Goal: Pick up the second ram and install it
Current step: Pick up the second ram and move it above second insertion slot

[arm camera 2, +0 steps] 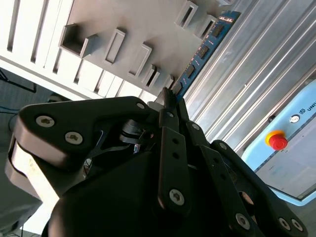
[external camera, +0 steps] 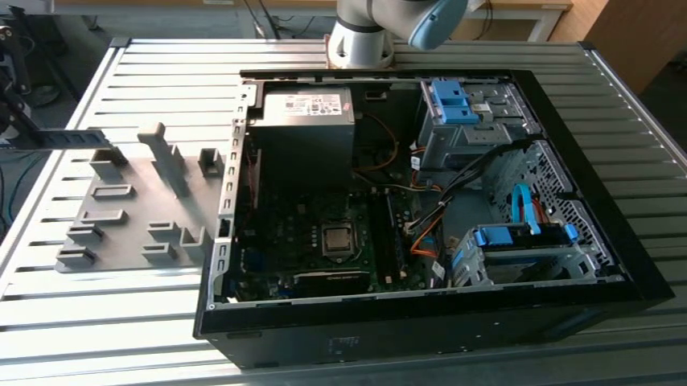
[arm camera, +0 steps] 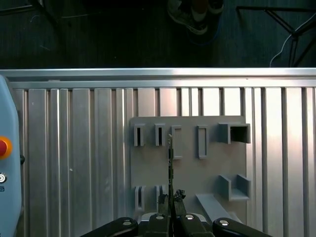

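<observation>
On the exterior view's left I see the grey holder tray [external camera: 129, 217] on the slatted worktop [external camera: 161, 72], with the open computer case [external camera: 429, 201] to its right. In the first wrist view my pincer [arm camera: 171, 197] is clamped on the second ram [arm camera: 170, 158], edge-on over the tray's slots. The second wrist view adds its blue chip face and a red stop button [arm camera 2: 278, 140].

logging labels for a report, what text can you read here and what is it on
No text is clear enough to quote.
Label on the power supply: too small to read.
Print on the blue panel: cut off at the picture's edge, unreadable.
On the ram held in the tool: no readable print.
</observation>
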`<state>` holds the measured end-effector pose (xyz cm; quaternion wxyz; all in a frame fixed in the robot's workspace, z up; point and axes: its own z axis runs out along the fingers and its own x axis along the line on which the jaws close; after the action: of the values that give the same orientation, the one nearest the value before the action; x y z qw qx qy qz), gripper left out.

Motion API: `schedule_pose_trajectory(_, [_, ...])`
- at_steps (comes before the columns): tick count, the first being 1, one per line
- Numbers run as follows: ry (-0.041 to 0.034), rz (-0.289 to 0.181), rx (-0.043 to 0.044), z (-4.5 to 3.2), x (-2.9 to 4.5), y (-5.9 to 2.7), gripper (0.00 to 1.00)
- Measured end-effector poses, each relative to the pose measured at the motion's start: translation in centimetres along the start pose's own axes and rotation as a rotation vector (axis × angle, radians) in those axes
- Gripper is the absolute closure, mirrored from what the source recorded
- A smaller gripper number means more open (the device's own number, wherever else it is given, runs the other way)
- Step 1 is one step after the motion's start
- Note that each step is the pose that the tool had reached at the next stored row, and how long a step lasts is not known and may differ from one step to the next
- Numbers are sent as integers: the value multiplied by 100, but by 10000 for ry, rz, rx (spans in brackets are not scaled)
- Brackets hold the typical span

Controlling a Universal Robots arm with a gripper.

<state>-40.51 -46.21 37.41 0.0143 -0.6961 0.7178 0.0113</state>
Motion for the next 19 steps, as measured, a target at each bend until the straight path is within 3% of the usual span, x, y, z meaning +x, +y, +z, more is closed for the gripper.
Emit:
schedule_pose_trajectory(14, [0, 0, 0, -176, -6, 0, 86])
schedule_pose_trajectory(19, [1, 0, -1, -190, -7, -1, 86])
